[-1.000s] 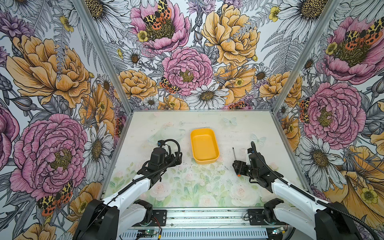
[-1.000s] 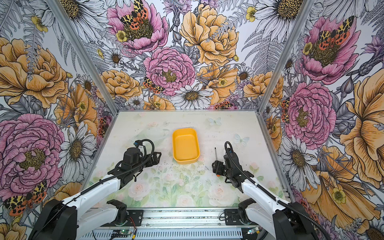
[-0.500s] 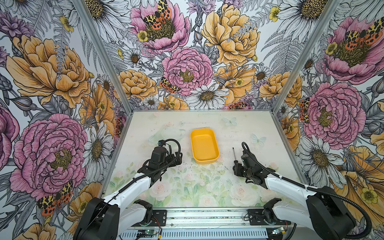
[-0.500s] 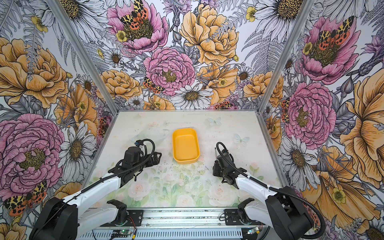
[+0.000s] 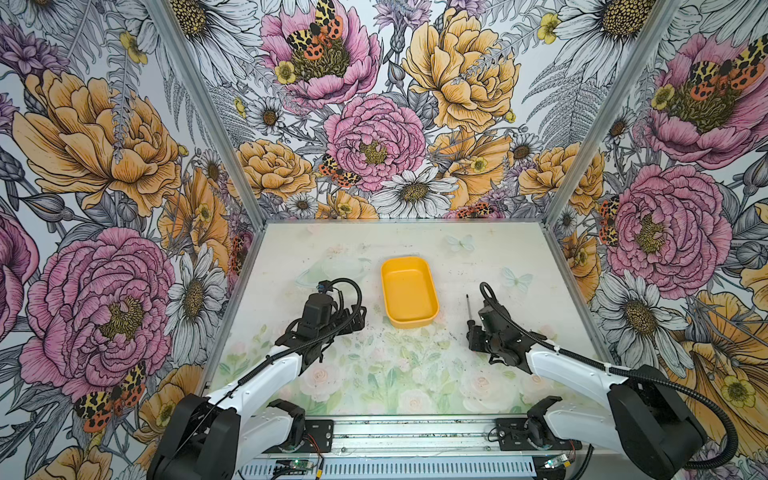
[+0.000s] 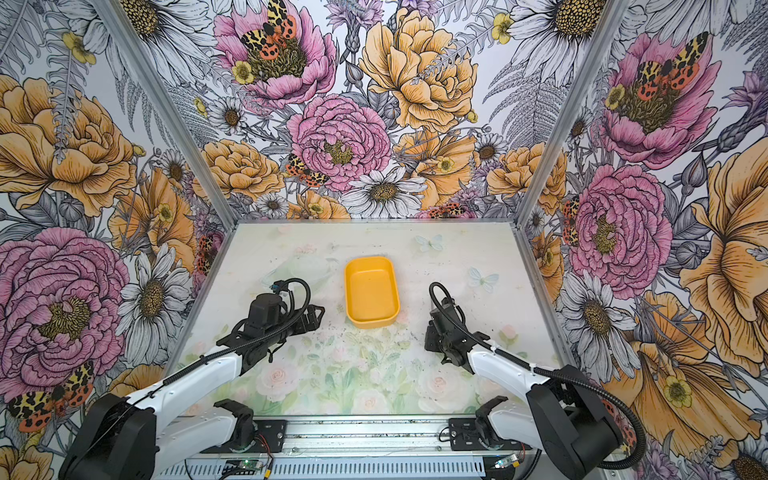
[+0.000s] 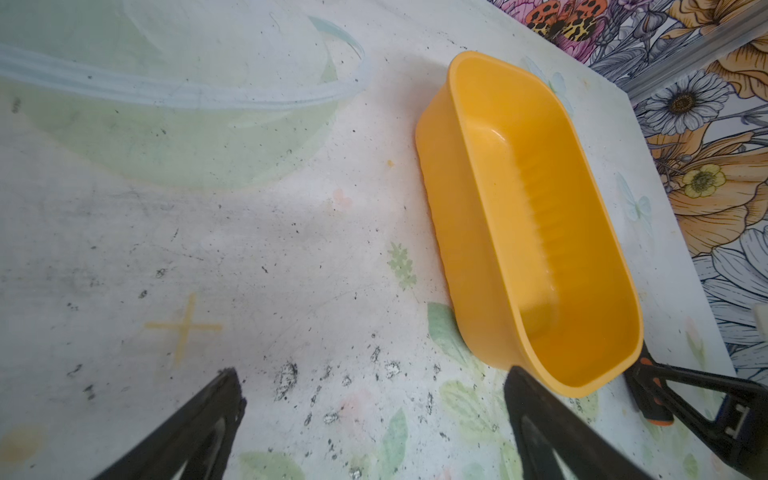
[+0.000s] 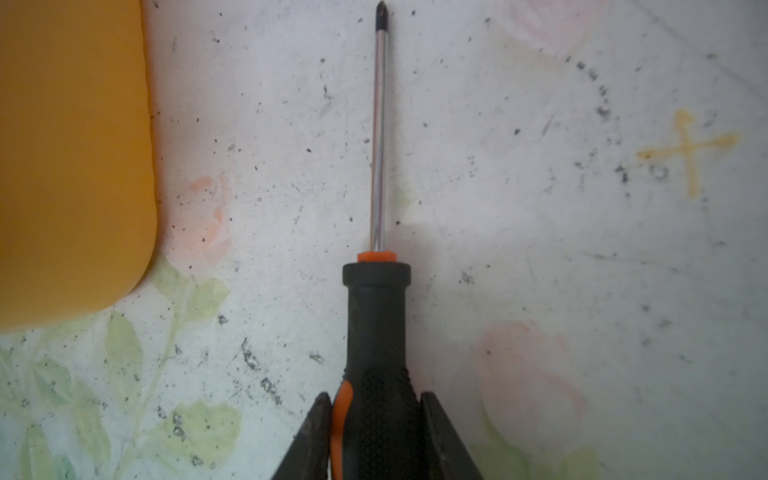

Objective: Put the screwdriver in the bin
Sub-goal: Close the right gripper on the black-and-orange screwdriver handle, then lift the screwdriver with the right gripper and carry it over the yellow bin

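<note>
Closed since a second ago, right claw (image 8: 376, 401) grips the screwdriver (image 8: 376, 299) handle, arm low.

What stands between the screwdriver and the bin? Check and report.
Nothing visible does. The right gripper is shut on the black handle of the screwdriver, and only a strip of bare table separates it from the bin. The bin is empty, so its low wall is all there is to clear.

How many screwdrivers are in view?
1: a black-and-orange-handled metal screwdriver, beside the shallow yellow-orange plastic bin, handle pinched in the right claw. None looks hidden.
</note>
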